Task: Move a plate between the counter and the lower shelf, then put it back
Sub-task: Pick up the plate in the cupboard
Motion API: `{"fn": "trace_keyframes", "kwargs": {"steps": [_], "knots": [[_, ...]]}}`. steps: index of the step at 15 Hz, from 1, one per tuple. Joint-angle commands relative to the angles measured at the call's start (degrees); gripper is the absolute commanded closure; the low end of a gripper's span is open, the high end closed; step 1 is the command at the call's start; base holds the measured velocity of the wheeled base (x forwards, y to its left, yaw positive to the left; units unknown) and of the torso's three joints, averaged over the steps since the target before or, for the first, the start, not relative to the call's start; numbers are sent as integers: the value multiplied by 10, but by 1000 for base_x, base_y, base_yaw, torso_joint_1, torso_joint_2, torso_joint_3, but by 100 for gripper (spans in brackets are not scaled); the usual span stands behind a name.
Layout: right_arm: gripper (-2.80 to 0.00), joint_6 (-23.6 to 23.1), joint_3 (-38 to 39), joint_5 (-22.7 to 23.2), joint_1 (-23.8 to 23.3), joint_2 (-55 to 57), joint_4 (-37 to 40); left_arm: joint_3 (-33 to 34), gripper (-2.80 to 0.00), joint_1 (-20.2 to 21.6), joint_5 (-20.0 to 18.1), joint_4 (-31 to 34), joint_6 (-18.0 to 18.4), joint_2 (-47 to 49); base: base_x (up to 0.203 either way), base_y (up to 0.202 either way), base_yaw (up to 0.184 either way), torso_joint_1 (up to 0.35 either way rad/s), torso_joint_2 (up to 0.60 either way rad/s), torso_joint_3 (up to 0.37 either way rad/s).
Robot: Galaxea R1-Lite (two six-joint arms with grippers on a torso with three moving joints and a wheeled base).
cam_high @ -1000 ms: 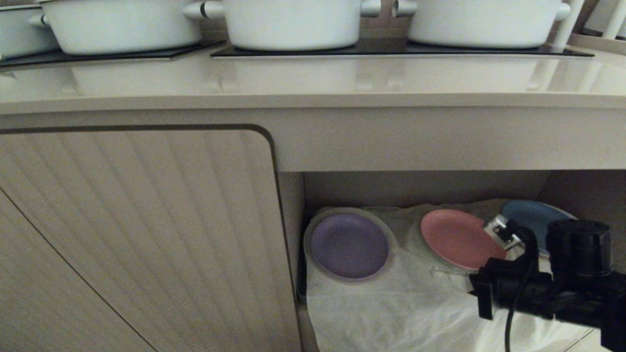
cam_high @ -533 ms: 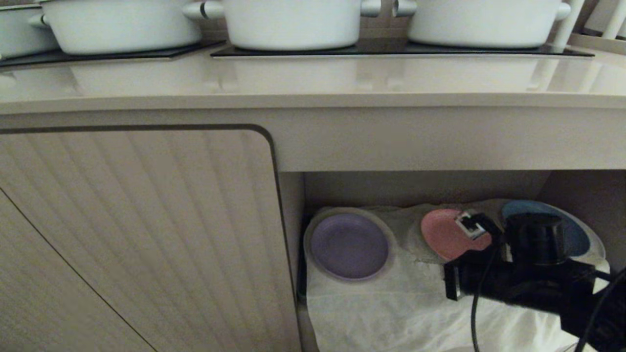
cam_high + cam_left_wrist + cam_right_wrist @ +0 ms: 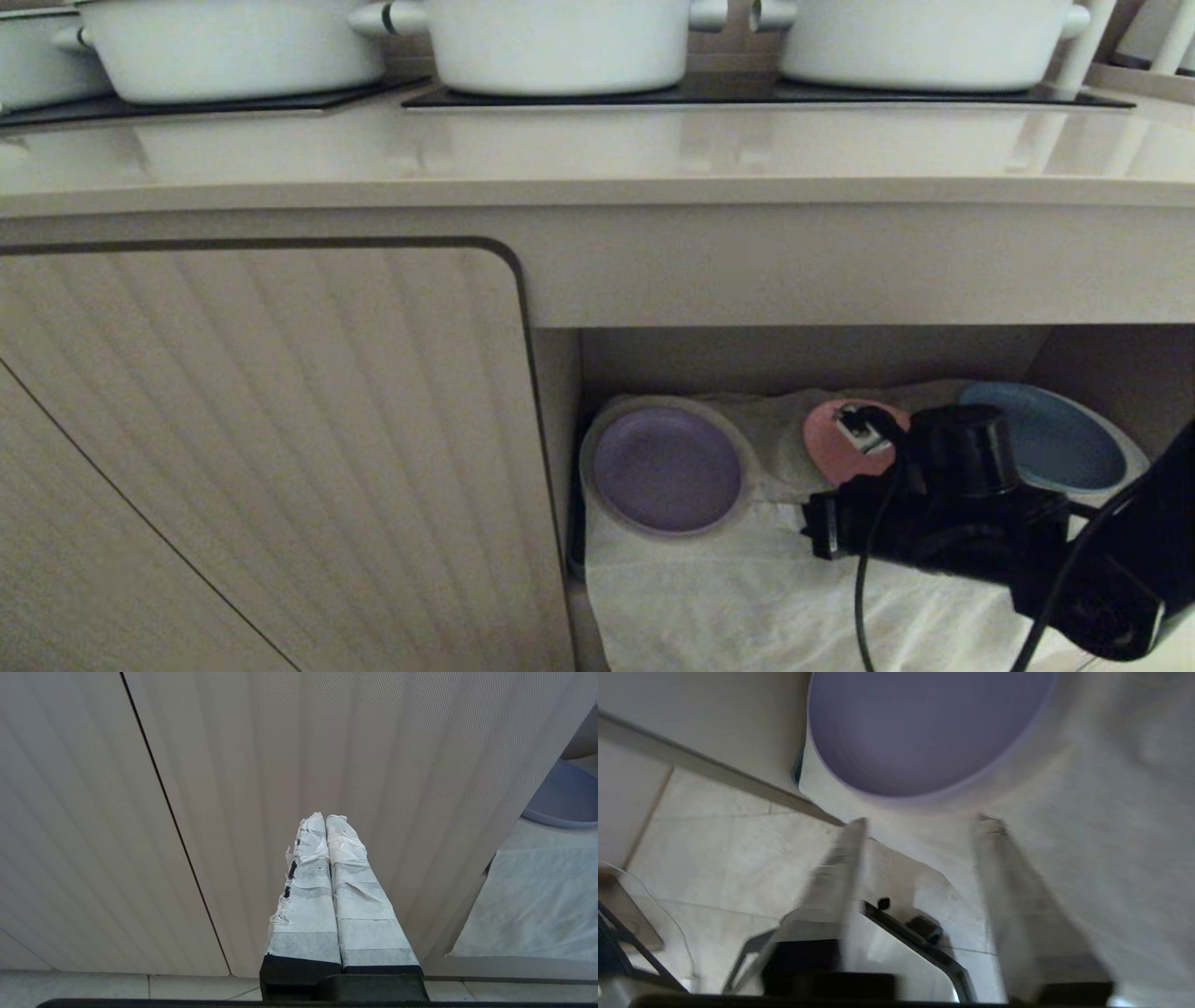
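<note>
The lavender plate (image 3: pixel 667 469) lies flat on the white sheet at the left end of the lower shelf (image 3: pixel 747 597), under the beige counter (image 3: pixel 597 149). My right arm (image 3: pixel 943 523) reaches into the shelf from the right, just right of the plate. In the right wrist view the right gripper (image 3: pixel 924 823) is open and empty. Its taped fingers (image 3: pixel 840 868) are spread a short way from the plate (image 3: pixel 924 728) and do not touch it. My left gripper (image 3: pixel 325 819) is shut and empty, parked facing the ribbed cabinet door (image 3: pixel 233 765).
A salmon-pink plate (image 3: pixel 826 443) and a blue plate (image 3: pixel 1064 439) lie further right on the shelf, the pink one partly behind my arm. White lidded pots (image 3: pixel 560 42) stand on black hobs at the counter's back. The closed cabinet door (image 3: pixel 261 448) borders the shelf on the left.
My right arm has swung left along the shelf toward the lavender plate, covering more of the pink plate and uncovering the blue one. The plates have not moved.
</note>
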Motion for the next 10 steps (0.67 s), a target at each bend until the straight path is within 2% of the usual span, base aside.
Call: {"fn": "trace_keyframes", "kwargs": {"steps": [1,6,8,10], "knots": [[-280,6,-22,-2,6,26,-6,0,0,0,0,0,0,1,0,0,0,0,0,0],[-280,21,-47,-2,10,58,-1,0,0,0,0,0,0,1,0,0,0,0,0,0],[-280,54,-58,-3,17,65,-2,0,0,0,0,0,0,1,0,0,0,0,0,0],[-280,81,-75,-29,22,77,2,0,0,0,0,0,0,1,0,0,0,0,0,0]]}}
